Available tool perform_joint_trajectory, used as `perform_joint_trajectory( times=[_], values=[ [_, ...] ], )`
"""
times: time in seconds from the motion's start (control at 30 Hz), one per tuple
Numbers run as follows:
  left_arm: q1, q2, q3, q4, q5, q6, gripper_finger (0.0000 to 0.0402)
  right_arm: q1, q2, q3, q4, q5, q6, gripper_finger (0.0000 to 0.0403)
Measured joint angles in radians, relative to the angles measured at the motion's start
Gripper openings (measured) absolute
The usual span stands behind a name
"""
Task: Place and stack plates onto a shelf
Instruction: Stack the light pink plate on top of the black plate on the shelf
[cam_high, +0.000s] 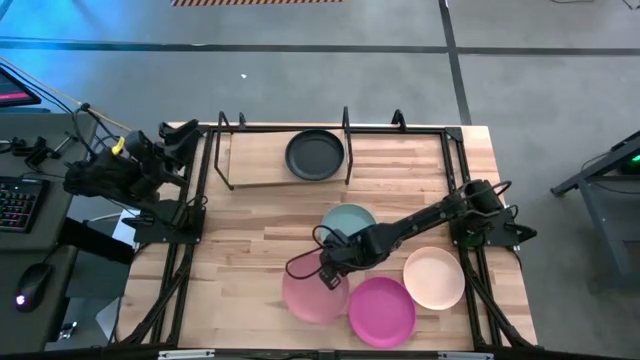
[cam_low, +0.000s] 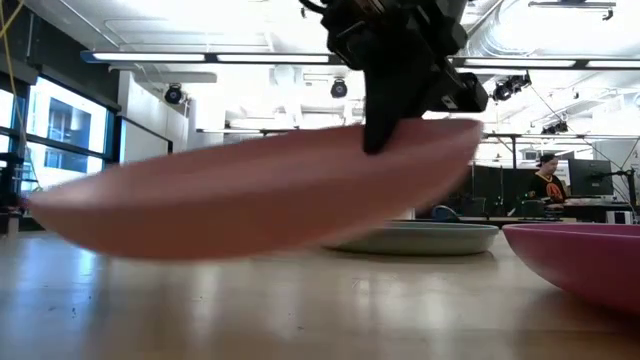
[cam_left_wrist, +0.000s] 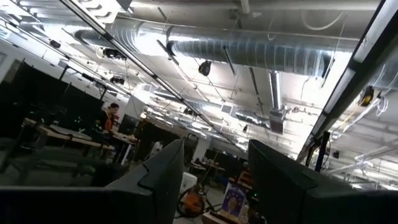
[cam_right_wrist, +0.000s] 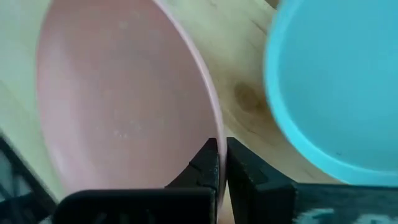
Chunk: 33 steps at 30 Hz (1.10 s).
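The light pink plate (cam_high: 308, 293) is near the table's front, tilted in the low view (cam_low: 250, 205). My right gripper (cam_high: 333, 270) is shut on its rim. Beside it lie the magenta plate (cam_high: 382, 311), the cream plate (cam_high: 434, 277) and the light teal plate (cam_high: 350, 220). A dark grey plate (cam_high: 315, 155) rests flat on the shelf (cam_high: 260, 165) at the table's far side. The dark teal plate does not show. My left gripper (cam_left_wrist: 214, 180) is open, parked off the table's left edge and pointing up at the ceiling. My right gripper pinches the light pink plate's rim (cam_right_wrist: 211, 134) on the side nearest the light teal plate, one finger (cam_right_wrist: 202, 165) inside the plate and one outside. The fingers come from above, slanting in from the table's right. The held side (cam_low: 440, 140) is raised, and the plate slopes down toward its far rim (cam_low: 40, 205).
The light teal plate (cam_right_wrist: 336, 81) lies close behind the held rim, and the magenta plate (cam_low: 580, 255) sits just to the right. Black metal rods (cam_high: 205, 200) frame the table's sides. Bare wood lies between the plates and the shelf. A person (cam_low: 548, 180) sits in the room beyond.
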Motion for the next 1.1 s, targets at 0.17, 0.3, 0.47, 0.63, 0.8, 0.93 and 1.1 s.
perform_joint_trajectory(
  times=[0.17, 0.3, 0.47, 0.63, 0.8, 0.93, 1.1],
  values=[
    [0.000, 0.000, 0.021, -0.047, 0.000, -0.008, 0.0168, -0.005, -0.009, 0.000, -0.031, -0.013, -0.025, 0.0000],
    [0.000, 0.000, 0.021, -0.054, 0.001, -0.045, 0.0168, 0.022, -0.028, 0.000, -0.081, -0.025, -0.028, 0.0000],
    [0.000, 0.001, 0.022, -0.072, 0.001, -0.053, 0.0168, 0.052, -0.111, -0.099, -0.041, -0.057, 0.023, 0.0000],
    [0.000, 0.000, 0.022, -0.072, 0.000, -0.051, 0.0168, 0.067, -0.285, -0.340, 0.243, -0.039, 0.201, 0.0000],
    [0.000, 0.000, 0.022, -0.108, -0.034, -0.050, 0.0168, 0.081, -0.366, -0.486, 0.424, 0.107, 0.409, 0.0000],
    [0.000, 0.007, 0.022, -0.121, -0.118, -0.049, 0.0168, 0.065, -0.332, -0.505, 0.524, 0.252, 0.556, 0.0000],
    [0.000, 0.030, 0.022, -0.122, -0.162, -0.025, 0.0168, 0.017, -0.228, -0.433, 0.584, 0.467, 0.725, 0.0000]
  ],
)
